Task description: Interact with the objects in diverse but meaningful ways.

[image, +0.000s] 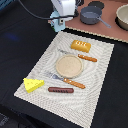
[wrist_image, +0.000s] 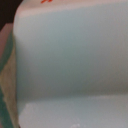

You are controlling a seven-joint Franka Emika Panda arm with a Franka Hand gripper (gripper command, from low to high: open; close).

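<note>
My gripper (image: 60, 18) hangs at the far corner of the woven placemat (image: 42, 62), right at the light blue carton (image: 56, 22). The carton's pale wall (wrist_image: 70, 60) fills the wrist view and hides my fingers, so I cannot tell whether they grip it. A yellow holed cheese wedge (image: 33, 84) and a thin brown sausage (image: 60, 90) lie at the mat's near end. An orange ridged bread block (image: 81, 46) lies at its far end. The small dark grey pan (image: 91, 15) stands on the pinkish surface beyond the mat, its handle toward the exterior view's right.
A round tan plate (image: 68, 65) sits mid-mat, with an orange-handled knife (image: 81, 56) beyond it and an orange-handled fork (image: 68, 80) in front. A beige bowl (image: 123, 16) stands at the exterior view's far right. Black tabletop (image: 20, 45) surrounds the mat.
</note>
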